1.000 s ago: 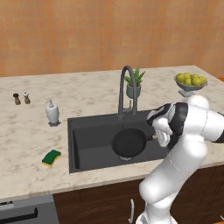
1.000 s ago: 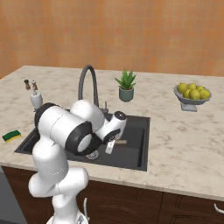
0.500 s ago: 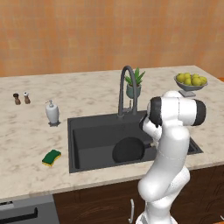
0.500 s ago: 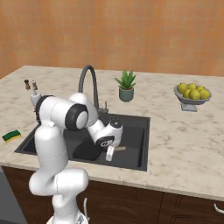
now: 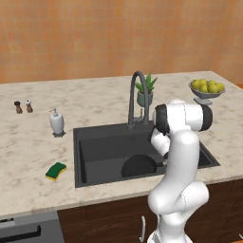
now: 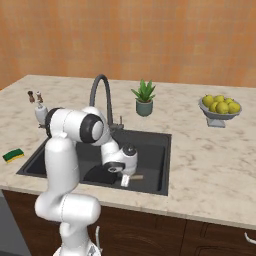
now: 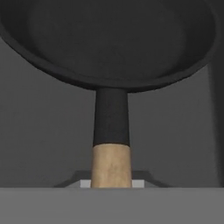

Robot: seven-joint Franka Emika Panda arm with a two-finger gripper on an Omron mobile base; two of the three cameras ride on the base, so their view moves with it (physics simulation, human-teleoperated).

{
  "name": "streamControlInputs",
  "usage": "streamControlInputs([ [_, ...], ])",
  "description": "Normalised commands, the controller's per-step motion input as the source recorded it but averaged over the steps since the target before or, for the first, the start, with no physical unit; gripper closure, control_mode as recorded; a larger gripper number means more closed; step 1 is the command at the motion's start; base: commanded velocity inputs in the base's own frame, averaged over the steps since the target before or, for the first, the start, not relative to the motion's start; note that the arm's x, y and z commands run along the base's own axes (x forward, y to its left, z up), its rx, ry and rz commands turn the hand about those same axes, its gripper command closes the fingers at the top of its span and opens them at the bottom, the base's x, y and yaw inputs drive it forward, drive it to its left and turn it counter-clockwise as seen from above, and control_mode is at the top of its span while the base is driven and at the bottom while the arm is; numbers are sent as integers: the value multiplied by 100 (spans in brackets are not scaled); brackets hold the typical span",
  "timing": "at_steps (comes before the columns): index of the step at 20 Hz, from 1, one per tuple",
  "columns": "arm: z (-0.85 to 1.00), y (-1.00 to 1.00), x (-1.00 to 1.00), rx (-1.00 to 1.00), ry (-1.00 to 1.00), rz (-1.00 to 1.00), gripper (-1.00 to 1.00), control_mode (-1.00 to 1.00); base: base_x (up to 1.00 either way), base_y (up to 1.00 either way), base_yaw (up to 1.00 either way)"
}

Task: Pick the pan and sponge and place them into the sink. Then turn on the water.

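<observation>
Inside the sink (image 5: 90, 142), the tool (image 6: 125, 178) grips the pan (image 5: 137, 167) by its handle; the sponge (image 5: 56, 171) lies on the bench (image 5: 28, 156) at left.

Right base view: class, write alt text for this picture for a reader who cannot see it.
A white robot arm reaches down into a dark sink, its gripper holding a black pan by its wooden handle. A green and yellow sponge lies on the marble counter left of the sink, with a faucet, a potted plant and a bowl of lemons behind.

The pan (image 5: 137, 166) lies in the sink (image 5: 95, 152); the sponge (image 5: 56, 171) on the counter (image 5: 28, 156) left.
</observation>
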Motion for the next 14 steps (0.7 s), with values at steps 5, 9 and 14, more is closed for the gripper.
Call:
streamControlInputs([
  [5, 46, 0, -4, 0, -9, 3, -100, -100, 0, 0, 0],
  [9, 98, 0, -6, 0, -13, 12, -100, -100, 0, 0, 0],
  [14, 100, -3, 0, -2, -5, 8, -100, -100, 0, 0, 0],
])
